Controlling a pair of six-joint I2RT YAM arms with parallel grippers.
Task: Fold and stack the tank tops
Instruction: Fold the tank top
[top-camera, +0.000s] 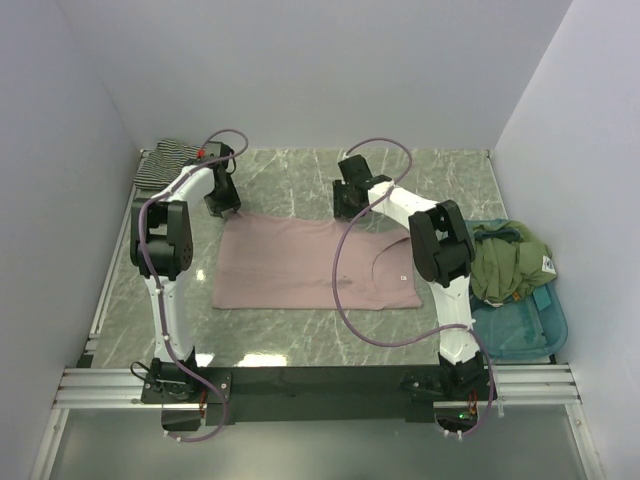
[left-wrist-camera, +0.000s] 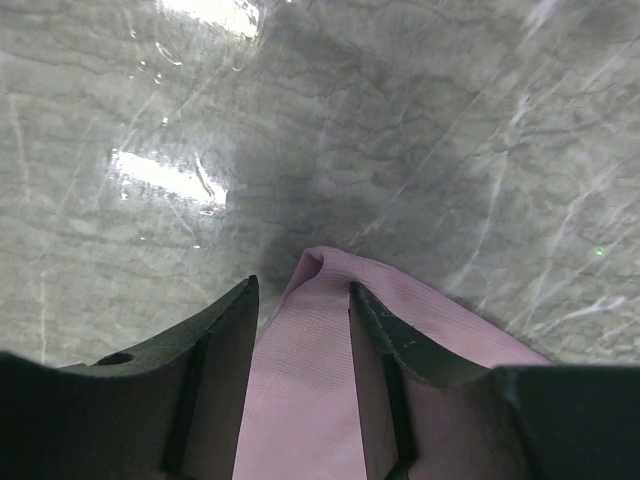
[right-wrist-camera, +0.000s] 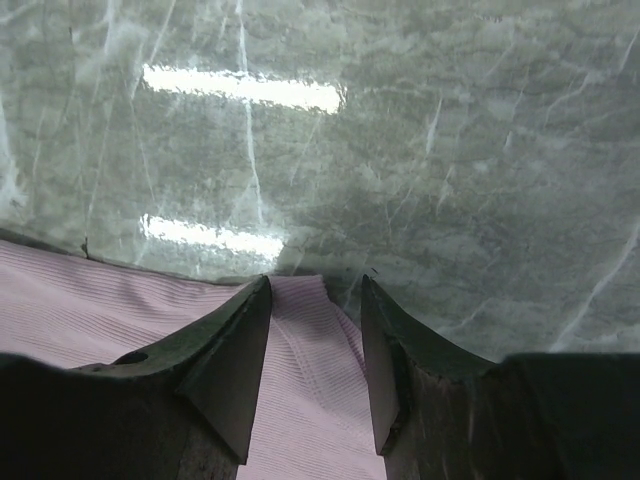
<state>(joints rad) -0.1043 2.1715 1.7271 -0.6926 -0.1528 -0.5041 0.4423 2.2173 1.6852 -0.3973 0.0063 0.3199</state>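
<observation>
The mauve-pink tank top (top-camera: 300, 265) lies spread flat in the middle of the marble table (top-camera: 300, 175). My left gripper (top-camera: 225, 205) stands at its far left corner. In the left wrist view the left gripper (left-wrist-camera: 302, 290) is open, and that pink corner (left-wrist-camera: 300, 380) runs between the spread fingers, slightly humped at its tip. My right gripper (top-camera: 347, 208) stands at the top's far edge, right of centre. The right wrist view shows the right gripper (right-wrist-camera: 316, 285) open as well, straddling a strip of pink fabric (right-wrist-camera: 310, 380). The striped tank top (top-camera: 168, 160) lies folded in the far left corner.
A teal tray (top-camera: 530, 330) sits at the right edge of the table, and an olive-green garment (top-camera: 510, 262) is heaped on its far part. White walls close in the table on the left, back and right. Purple cables loop over both arms.
</observation>
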